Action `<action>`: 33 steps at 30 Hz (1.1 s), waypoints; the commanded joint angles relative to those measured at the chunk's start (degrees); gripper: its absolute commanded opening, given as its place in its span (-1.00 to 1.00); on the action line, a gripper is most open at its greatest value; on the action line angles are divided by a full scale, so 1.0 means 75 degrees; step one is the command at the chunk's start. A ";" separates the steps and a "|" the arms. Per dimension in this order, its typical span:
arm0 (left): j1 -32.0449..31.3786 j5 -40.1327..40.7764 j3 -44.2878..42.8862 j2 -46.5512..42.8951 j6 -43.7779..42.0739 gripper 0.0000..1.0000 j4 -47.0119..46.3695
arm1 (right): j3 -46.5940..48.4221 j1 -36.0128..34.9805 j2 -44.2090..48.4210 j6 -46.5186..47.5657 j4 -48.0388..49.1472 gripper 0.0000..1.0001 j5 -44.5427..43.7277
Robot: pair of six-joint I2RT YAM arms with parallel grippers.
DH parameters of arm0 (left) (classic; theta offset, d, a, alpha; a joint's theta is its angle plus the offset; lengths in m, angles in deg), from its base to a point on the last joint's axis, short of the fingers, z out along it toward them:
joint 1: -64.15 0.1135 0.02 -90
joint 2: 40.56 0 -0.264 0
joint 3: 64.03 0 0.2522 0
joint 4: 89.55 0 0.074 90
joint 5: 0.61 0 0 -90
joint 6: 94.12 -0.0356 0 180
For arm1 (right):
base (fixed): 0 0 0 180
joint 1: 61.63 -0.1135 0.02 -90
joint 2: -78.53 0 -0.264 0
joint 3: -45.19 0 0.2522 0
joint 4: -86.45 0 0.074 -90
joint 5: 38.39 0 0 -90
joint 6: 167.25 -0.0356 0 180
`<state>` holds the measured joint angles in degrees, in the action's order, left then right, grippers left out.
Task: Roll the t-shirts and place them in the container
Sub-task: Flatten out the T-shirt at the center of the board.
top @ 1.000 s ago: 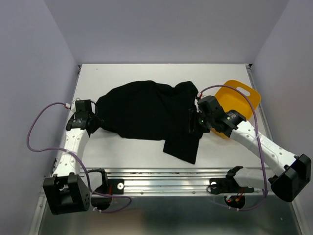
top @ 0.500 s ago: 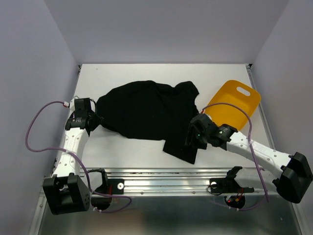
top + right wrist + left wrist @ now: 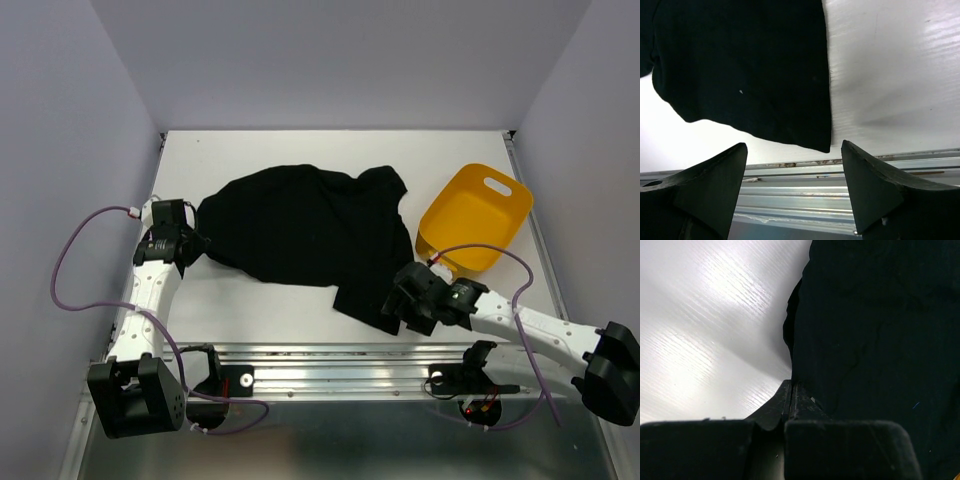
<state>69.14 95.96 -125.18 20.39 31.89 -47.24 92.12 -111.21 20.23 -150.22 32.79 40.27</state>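
one black t-shirt (image 3: 300, 230) lies spread and rumpled on the white table (image 3: 300, 150), about mid-table and a bit left of centre, not rolled. its body runs left to right, and a flap hangs toward the near edge on the right side. in the right wrist view that flap's lower edge ends just short of the metal rail (image 3: 340, 365) at the table's front. left gripper (image 3: 190, 245) is raised well above the table at the shirt's left edge. in the left wrist view its fingers (image 3: 805, 410) are pressed together with no gap, tips right at the cloth border, and a bit of the fabric edge looks nipped between them; how much cloth is inside i cannot tell, it's all black on black. right gripper (image 3: 400, 300) is at the near right corner of the shirt, by the tip of the flap. the right wrist view shows its jaws spread wide, with nothing between them and bare table and rail visible in the gap; it grips nothing. whether it touches the cloth is not clear from above. yellow tub (image 3: 500, 205) stands on the right side of the table, far of the right gripper, just beside the shirt's right edge, with a handle slot in its far wall. no second shirt is visible in these views.
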 commanded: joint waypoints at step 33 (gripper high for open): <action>0.0084 -0.0266 0.0518 0.0007 0.0296 0.93 -0.0151 | -0.0426 -0.0034 -0.0570 -0.0443 0.0563 -0.99 -0.1032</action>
<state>69.47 96.57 -124.03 22.01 32.17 -47.52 88.73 -111.21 13.73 -153.54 40.81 37.39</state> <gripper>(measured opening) 0.922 0.016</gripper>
